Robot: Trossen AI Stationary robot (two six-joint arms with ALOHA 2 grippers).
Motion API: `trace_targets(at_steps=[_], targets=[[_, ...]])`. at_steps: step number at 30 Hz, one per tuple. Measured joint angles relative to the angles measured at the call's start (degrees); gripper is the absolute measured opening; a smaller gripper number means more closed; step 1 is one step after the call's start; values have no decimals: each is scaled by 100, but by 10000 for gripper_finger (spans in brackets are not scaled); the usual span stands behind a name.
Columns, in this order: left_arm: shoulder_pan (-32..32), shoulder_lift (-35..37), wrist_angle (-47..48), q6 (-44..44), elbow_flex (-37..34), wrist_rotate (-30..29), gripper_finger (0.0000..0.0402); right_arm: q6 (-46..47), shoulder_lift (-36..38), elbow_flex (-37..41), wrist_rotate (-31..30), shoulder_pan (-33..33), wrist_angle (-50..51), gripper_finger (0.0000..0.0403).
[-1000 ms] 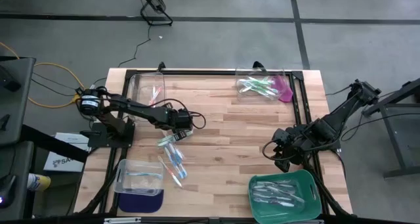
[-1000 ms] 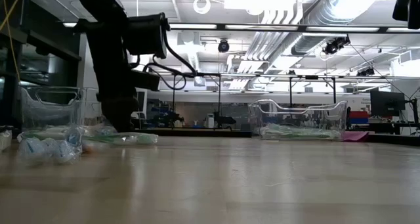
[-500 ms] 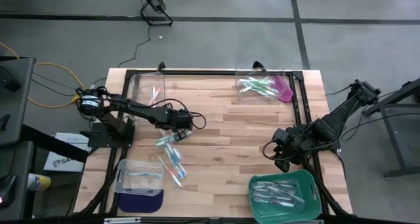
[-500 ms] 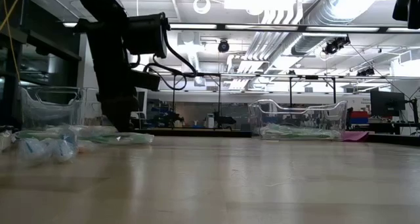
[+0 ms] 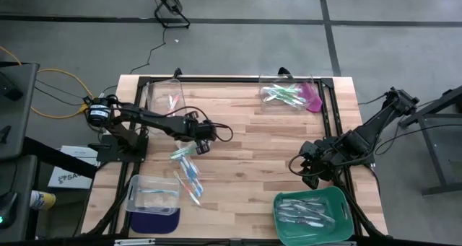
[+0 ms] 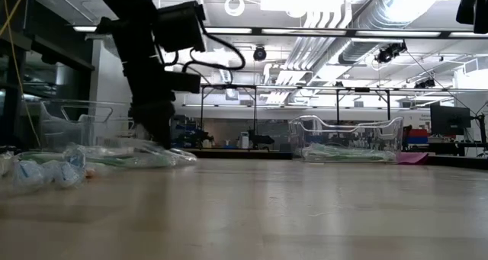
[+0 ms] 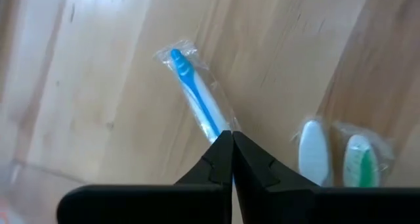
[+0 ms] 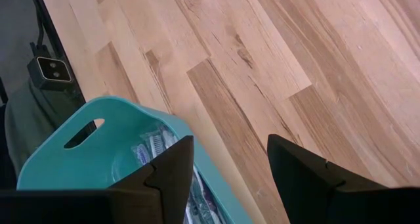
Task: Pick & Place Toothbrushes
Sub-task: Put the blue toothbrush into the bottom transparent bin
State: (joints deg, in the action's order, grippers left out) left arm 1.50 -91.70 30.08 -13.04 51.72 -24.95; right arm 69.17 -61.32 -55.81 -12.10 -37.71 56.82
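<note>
A blue toothbrush [image 7: 195, 96] in a clear wrapper lies on the wood, and my left gripper [image 7: 226, 137] is shut on its handle end. Two more wrapped toothbrushes, a white one [image 7: 315, 152] and a green one [image 7: 357, 163], lie beside it. In the high view my left gripper [image 5: 193, 143] stands left of the table's middle, just above a loose pile of toothbrushes [image 5: 189, 179]. My right gripper [image 5: 307, 168] hangs open over bare wood at the right, next to the green tray [image 5: 341, 203], with nothing between its fingers [image 8: 170, 171]. My left gripper pinches the blue toothbrush's handle end [image 7: 220, 127], wrapper and all, between its two fingertips. The fingers come slanting down from above and lie roughly along the handle. The brush head [image 7: 177, 56] points away from the fingers, low over or on the wood; I cannot tell which.
A clear bin [image 5: 162, 98] stands at the far left, and another [image 5: 289, 94] with green toothbrushes at the far right beside a pink piece [image 5: 312, 98]. A third clear bin [image 5: 153, 194] sits at the near left. The green tray [image 8: 72, 152] holds several wrapped toothbrushes.
My left gripper has shut on the blue wrapped toothbrush and rolled a little at the wrist. The wrapped toothbrushes beneath it have shifted slightly on the wood.
</note>
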Motion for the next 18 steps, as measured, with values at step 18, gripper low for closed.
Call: trace_targets(at_steps=[18], targets=[[-331,46,-114,1761,914,168,0,-360,0,18,-745,-4,-78,188]])
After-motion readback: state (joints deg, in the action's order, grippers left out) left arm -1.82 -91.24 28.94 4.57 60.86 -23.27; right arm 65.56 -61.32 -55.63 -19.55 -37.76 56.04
